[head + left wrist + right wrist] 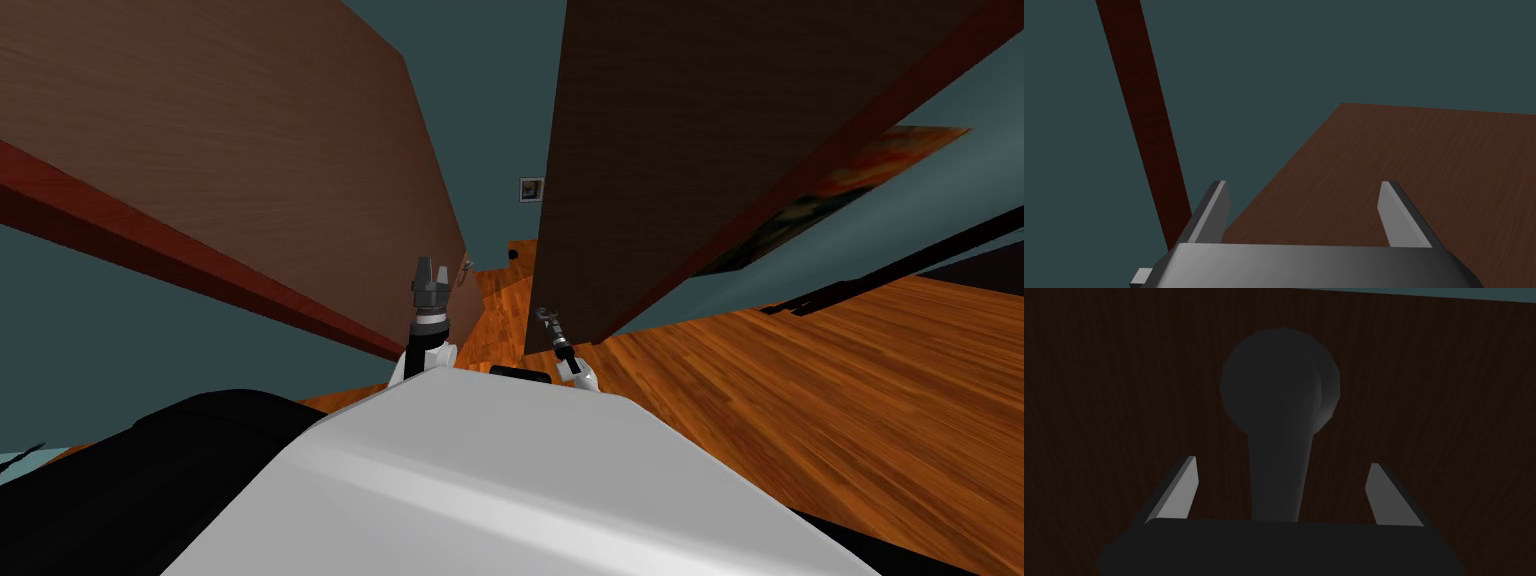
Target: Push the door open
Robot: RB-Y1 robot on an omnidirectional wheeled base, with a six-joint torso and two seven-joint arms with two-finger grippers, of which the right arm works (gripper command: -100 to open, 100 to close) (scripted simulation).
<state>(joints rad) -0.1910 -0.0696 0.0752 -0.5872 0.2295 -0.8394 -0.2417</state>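
Two dark brown wooden door leaves stand ahead, one on the left [250, 170] and one on the right [700, 130], with a narrow gap between them. My right gripper [545, 318] is at the right leaf's near edge. In the right wrist view that gripper [1282, 461] is open, and a dark grey lever handle [1279, 388] on the door face [1449, 413] runs down between its fingers without either touching it. My left gripper [430, 275] is raised beside the left leaf's edge. It is open [1304, 184] and empty, facing the brown panel [1414, 165].
Through the gap I see a teal wall with a small picture frame [531, 189] and orange wood floor [800, 400]. A dark red door frame strip [1144, 115] runs beside the left leaf. A painting [840, 190] hangs on the right wall.
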